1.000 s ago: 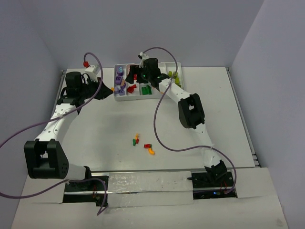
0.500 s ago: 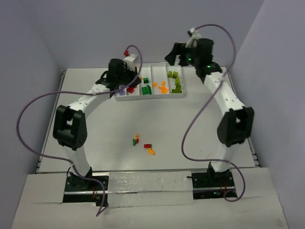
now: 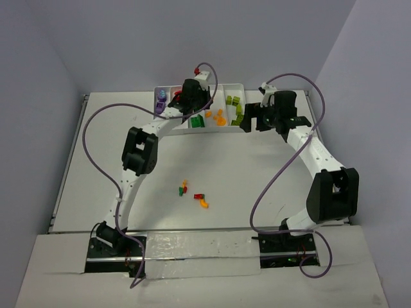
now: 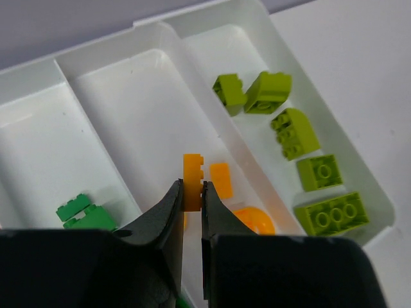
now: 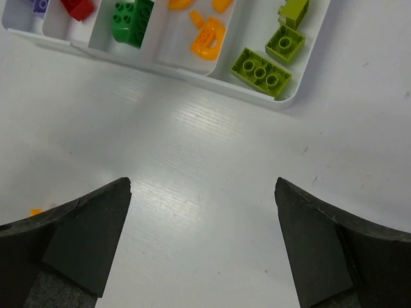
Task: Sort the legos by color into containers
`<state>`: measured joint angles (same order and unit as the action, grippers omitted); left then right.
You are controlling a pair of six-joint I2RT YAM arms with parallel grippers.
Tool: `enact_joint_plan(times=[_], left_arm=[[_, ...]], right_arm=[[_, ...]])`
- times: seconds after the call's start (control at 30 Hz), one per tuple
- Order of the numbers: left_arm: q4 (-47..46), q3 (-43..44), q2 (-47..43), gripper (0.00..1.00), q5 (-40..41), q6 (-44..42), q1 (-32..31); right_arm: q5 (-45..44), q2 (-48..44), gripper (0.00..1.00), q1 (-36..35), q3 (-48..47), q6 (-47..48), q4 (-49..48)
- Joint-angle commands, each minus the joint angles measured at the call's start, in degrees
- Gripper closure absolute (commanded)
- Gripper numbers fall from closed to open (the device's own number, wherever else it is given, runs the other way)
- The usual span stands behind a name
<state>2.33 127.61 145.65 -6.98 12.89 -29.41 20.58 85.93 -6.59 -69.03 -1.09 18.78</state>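
Observation:
My left gripper (image 4: 191,192) is shut on a small orange lego (image 4: 191,172) and holds it above the tray's (image 4: 212,11) orange compartment, where other orange legos (image 4: 221,178) lie. Lime green legos (image 4: 286,131) fill the end compartment, and dark green ones (image 4: 79,212) lie to the left. In the top view the left gripper (image 3: 189,102) is over the tray's (image 3: 232,86) middle. My right gripper (image 5: 202,192) is open and empty over bare table just in front of the tray's right end (image 5: 192,76); in the top view the right gripper (image 3: 253,119) hangs there.
Loose legos lie mid-table: a dark green one (image 3: 180,190), a red one (image 3: 198,195), an orange one (image 3: 204,204) and a small yellow-orange one (image 3: 185,183). Purple legos (image 3: 160,98) sit in the tray's left compartment. Both arms' cables loop over the table.
The left arm swung right, from beside the tray's left end to over its middle, carrying the orange lego. The right arm left the tray, swung right and ended up higher, in front of its right end.

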Motion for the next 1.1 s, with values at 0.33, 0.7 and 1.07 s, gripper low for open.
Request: enact_joint_plan(times=[0.33,0.7,1.07], left_arm=[[-9.45,3.96,3.01,0.43,1.45,-3.14,-0.19],[-3.25,-9.57,-17.33,0.26,-2.98,0.47,4.45],[7.75,-54.02,-60.52,0.36,-19.21,-2.06,18.73]], right_arm=[[3.51,-2.95,0.00,-0.18,0.56,4.25,2.93],[6.48,-6.36,0.11,-7.18,3.86,12.44,11.38],[6.27,-4.22,0.43,-31.24,10.80,14.65,13.17]])
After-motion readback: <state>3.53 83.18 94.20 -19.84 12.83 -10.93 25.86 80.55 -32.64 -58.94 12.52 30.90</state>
